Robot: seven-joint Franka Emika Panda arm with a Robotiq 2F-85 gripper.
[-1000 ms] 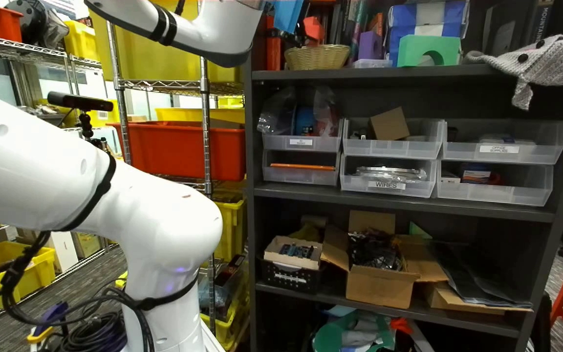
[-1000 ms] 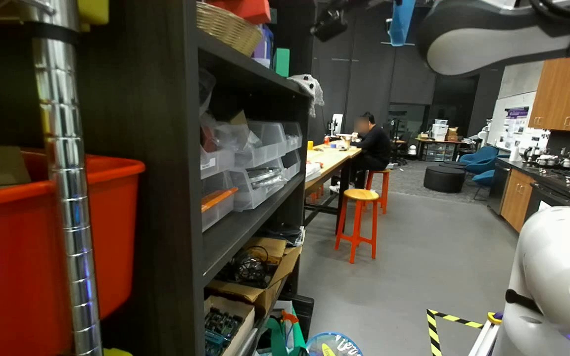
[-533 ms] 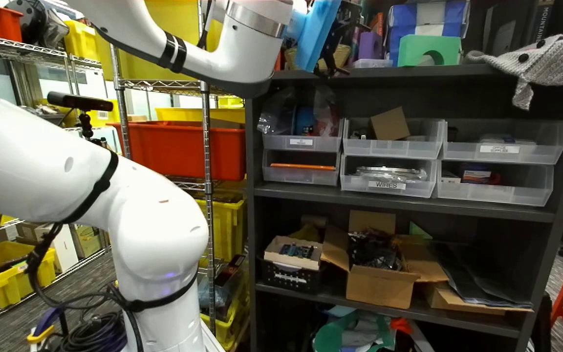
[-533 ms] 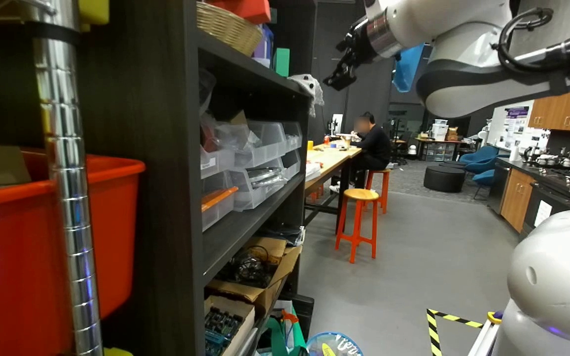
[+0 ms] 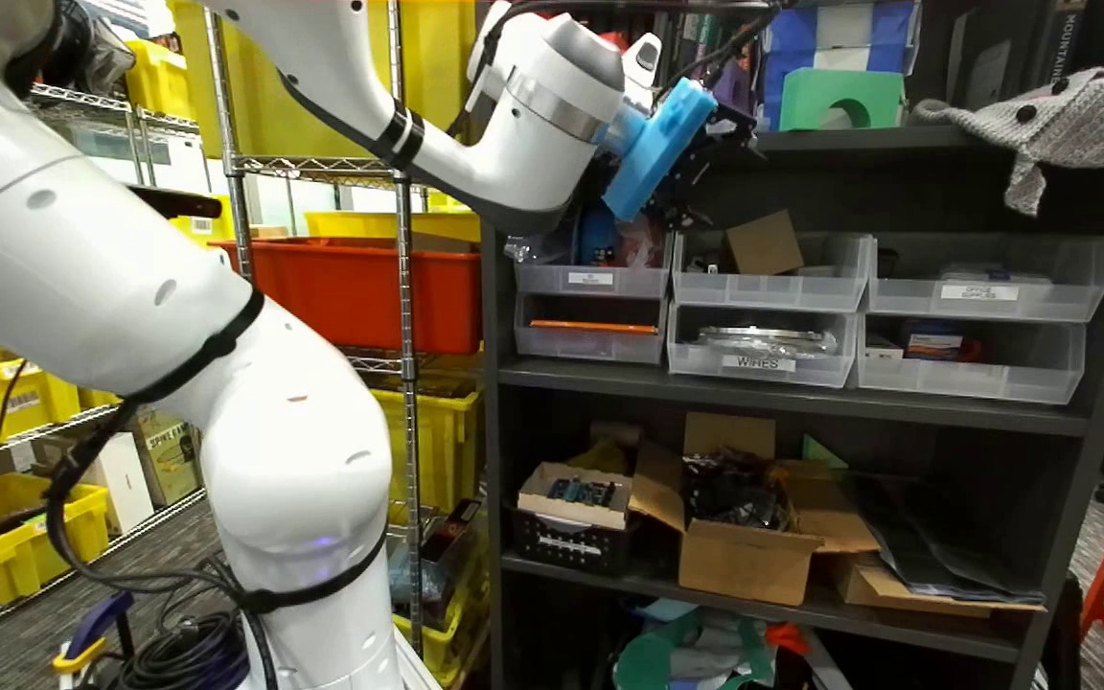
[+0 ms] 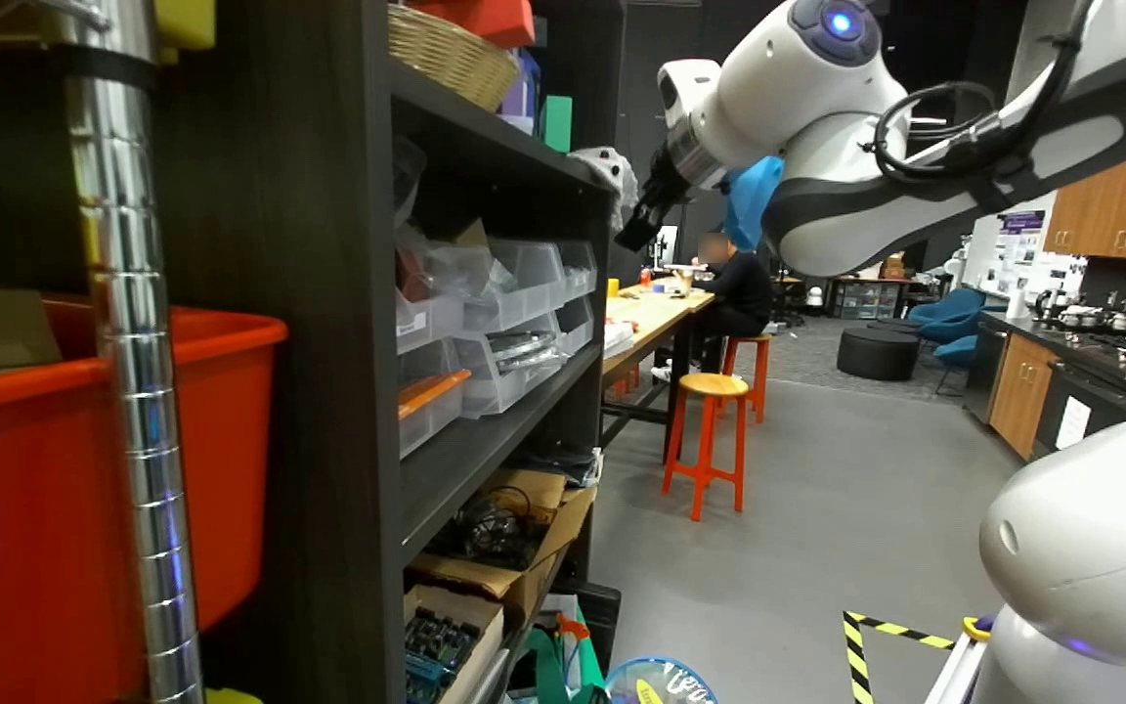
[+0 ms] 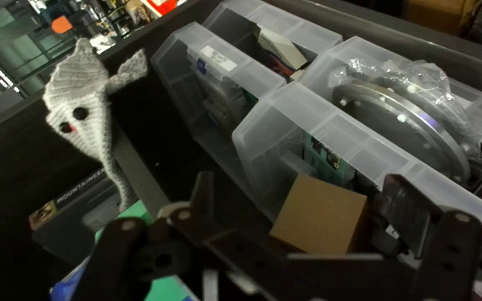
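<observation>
Your gripper (image 7: 303, 192), spread wide, hangs near a brown box (image 7: 318, 215) tilted in a clear plastic bin (image 7: 341, 133).

box (image 7: 320, 217): matt cardboard | bin (image 7: 349, 142): smooth plastic | toy (image 7: 82, 90): rough knit

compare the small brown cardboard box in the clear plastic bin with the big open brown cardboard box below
The small brown cardboard box is smaller than the big open brown cardboard box.
The small box shows no open flap; the big box has spread flaps and holds black cables.
The small box tilts in the clear plastic bin; the big box sits upright on a dark shelf.
Both are brown cardboard.
</observation>
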